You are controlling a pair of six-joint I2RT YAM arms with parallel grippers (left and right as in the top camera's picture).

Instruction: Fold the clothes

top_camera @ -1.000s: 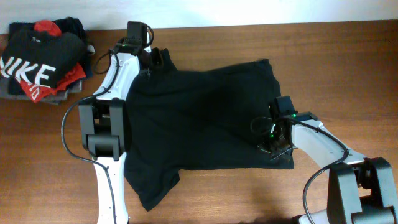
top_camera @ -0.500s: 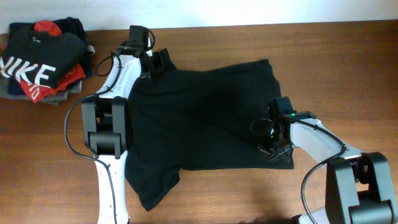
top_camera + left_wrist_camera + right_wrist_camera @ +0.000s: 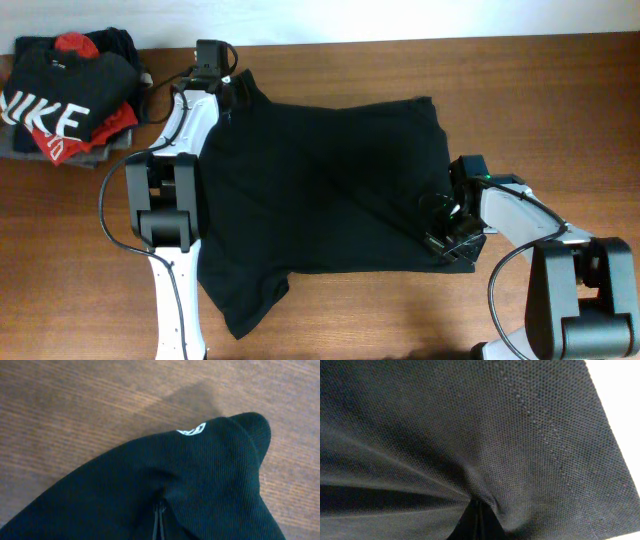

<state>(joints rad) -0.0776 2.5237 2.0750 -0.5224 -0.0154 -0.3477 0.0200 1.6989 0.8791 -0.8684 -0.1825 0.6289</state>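
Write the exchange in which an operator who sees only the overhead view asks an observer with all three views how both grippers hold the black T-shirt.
Operator: Has the left gripper caught the T-shirt?
Observer: Yes; the left wrist view shows its cloth pinched near a small white logo.
Operator: And the right gripper?
Observer: Shut on the cloth; creases converge at its jaws in the right wrist view.

Your left pincer [image 3: 233,88] has closed on the far-left corner of the T-shirt [image 3: 320,190] and drawn it slightly up and leftward, smoothing the bunched cloth there. Your right pincer [image 3: 447,228], clamped on the hem, has slid a little rightward and toward the surface's near edge, dragging that corner along.
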